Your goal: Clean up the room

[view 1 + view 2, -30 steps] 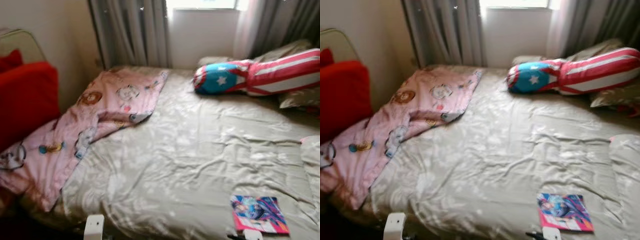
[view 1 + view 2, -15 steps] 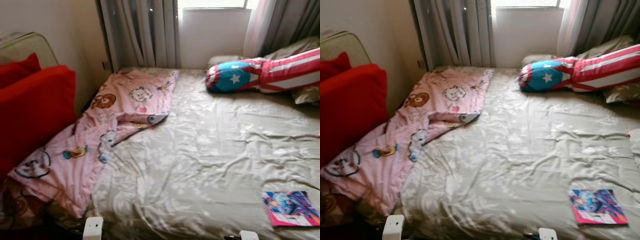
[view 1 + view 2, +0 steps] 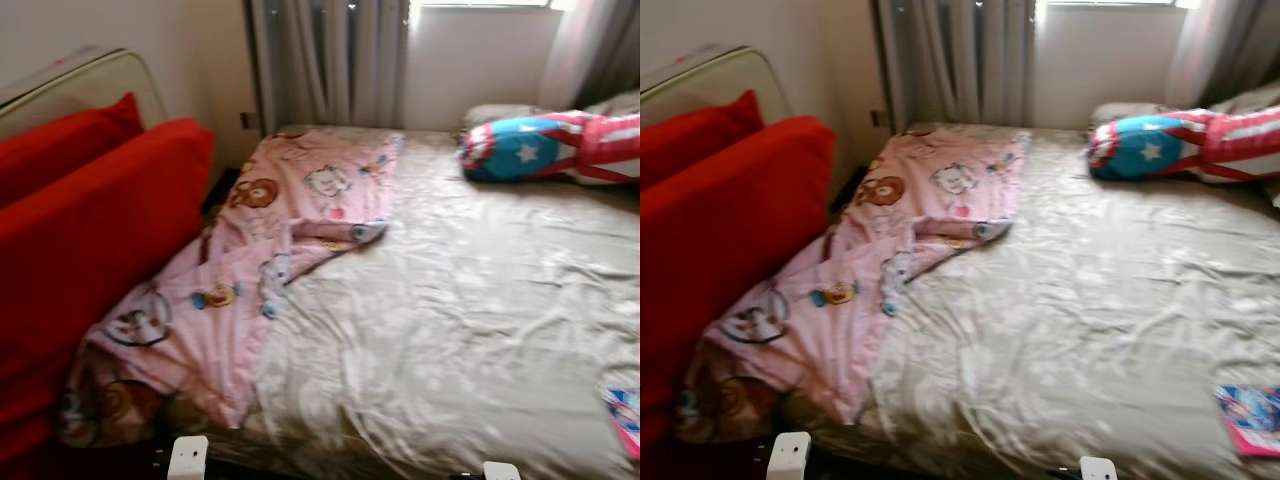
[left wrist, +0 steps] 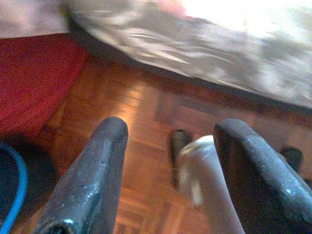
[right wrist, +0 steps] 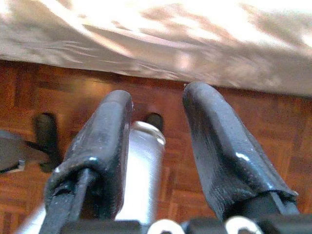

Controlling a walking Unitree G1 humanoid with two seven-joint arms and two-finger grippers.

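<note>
We face bed point(image 3: 470, 330) | blanket point(image 3: 260, 270) on its left half | cushions point(image 3: 80, 250) left of bed | bolster point(image 3: 550, 150) at far right | book point(image 3: 1252, 418) near right | curtains point(image 3: 330, 60) behind.

Soft motion blur, daylight glare from the window point(image 3: 480, 3) (wrist views overexposed)

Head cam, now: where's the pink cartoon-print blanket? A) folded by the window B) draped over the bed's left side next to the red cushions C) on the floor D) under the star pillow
B: the pink cartoon-print blanket lies crumpled along the left side of the bed, beside the red cushions, far from the star pillow.
</note>
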